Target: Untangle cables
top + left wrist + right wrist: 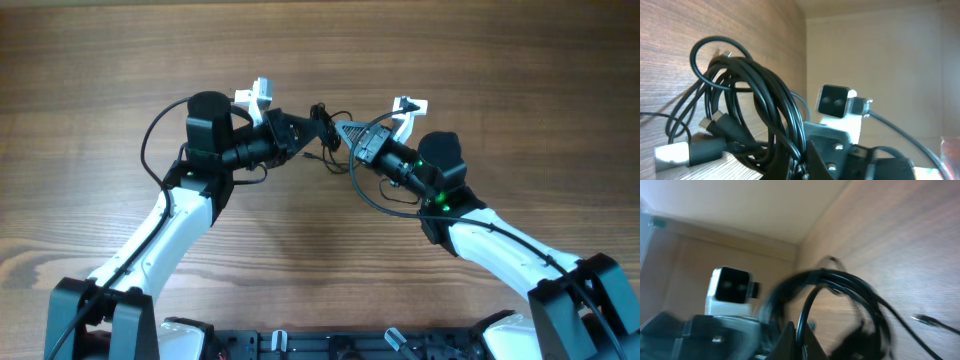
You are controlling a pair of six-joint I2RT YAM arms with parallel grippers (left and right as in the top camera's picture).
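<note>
Left fingers (pixel 312 131): pressed together, pinching the cables (pixel 323 115).
Right fingers (pixel 346 135): pinching the same bundle, opposite side.
Surface (pixel 100 60): wood, below fingers.

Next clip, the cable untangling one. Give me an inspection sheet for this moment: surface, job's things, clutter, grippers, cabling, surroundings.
surface: wooden table, wood grain, evenly lit.
job's things: cables, one dark tangled bundle between the two grippers; a silver-tipped plug shows in the left wrist view.
clutter: nothing seen.
grippers: left gripper and right gripper both shut on the cables, tips close together.
cables: thicker arm wires loop out beside each wrist.
surroundings: pale wall beyond the table edge.
</note>
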